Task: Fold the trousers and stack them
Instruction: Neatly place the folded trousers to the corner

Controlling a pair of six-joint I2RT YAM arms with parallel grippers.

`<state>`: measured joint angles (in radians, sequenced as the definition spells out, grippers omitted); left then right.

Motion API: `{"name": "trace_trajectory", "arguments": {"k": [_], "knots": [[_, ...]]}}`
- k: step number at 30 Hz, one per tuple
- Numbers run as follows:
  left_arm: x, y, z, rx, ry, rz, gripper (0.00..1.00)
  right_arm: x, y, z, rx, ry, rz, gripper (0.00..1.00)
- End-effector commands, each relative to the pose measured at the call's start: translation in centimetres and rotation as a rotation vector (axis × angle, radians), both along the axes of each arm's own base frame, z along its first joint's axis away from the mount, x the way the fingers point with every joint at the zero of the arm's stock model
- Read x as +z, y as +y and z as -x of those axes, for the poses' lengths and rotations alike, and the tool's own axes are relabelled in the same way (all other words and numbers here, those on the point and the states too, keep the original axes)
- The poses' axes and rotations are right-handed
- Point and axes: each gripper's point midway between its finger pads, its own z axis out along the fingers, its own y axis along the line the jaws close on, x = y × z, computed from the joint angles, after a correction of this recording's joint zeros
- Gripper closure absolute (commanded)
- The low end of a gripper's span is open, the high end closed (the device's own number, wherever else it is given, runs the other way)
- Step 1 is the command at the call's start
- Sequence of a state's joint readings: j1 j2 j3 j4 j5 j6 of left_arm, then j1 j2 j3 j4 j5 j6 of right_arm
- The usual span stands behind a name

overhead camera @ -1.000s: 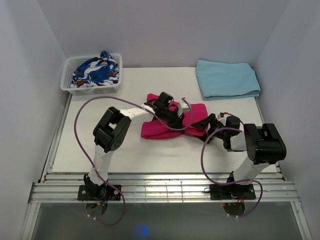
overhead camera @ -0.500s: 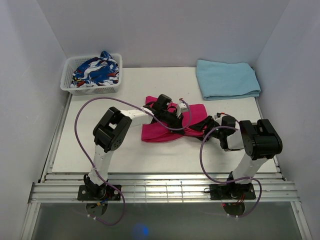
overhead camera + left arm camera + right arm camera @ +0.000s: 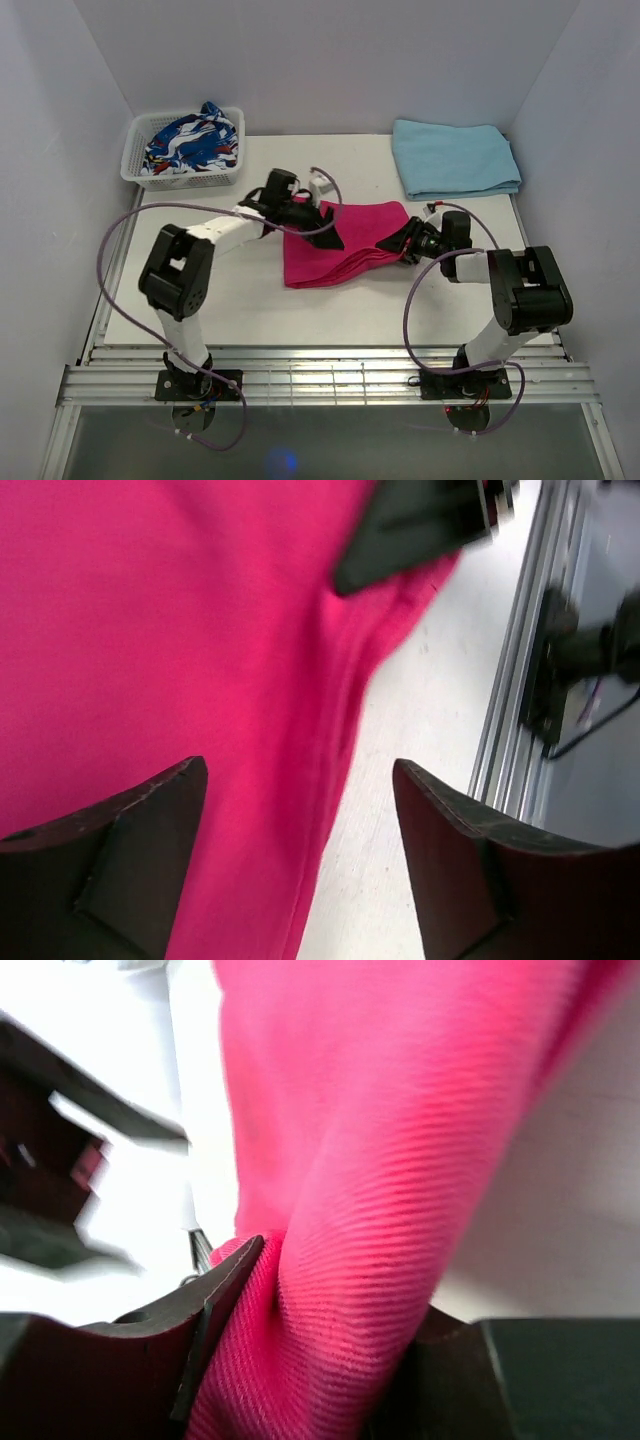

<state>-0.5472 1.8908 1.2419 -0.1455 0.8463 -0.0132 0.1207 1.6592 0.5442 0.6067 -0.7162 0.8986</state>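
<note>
The right gripper (image 3: pixel 340 1295) is clenched on the right edge of the trousers (image 3: pixel 345 250), a folded pink heap mid-table (image 3: pixel 220 300). The left gripper (image 3: pixel 298 772) is released, fingers spread over the trousers' middle.

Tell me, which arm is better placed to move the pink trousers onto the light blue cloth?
Right, probably. The right pincer is shut on the trousers at their right edge and sits nearer the light blue cloth; the left pincer is open over the fabric, gripping nothing.
</note>
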Motion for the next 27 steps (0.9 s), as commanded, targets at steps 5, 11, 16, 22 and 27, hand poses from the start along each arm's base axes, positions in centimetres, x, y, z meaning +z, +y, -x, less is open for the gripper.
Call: {"name": "trace_trajectory", "arguments": {"k": [5,11,16,22,27], "knots": [[6.2,12.9,-3.6,0.464,0.092,0.049,0.08,7.7,2.4,-1.9,0.106,-0.305,0.098,0.92],[0.6,17.8,-3.0,0.675,0.440,0.103,0.08,7.6,3.0,-2.8,0.075,-0.264,0.236,0.92],[-1.6,16.5,-1.8,0.676,0.638,0.207,0.04,7.0,3.4,-3.4,0.067,-0.264,0.393,0.92],[-5.0,15.7,-1.3,0.710,0.700,0.139,0.02,7.9,5.4,-4.1,0.099,-0.347,0.527,0.92],[-6.3,14.3,-2.1,0.700,0.720,0.108,0.13,7.2,8.1,-4.0,0.140,-0.380,0.619,0.92]]}}
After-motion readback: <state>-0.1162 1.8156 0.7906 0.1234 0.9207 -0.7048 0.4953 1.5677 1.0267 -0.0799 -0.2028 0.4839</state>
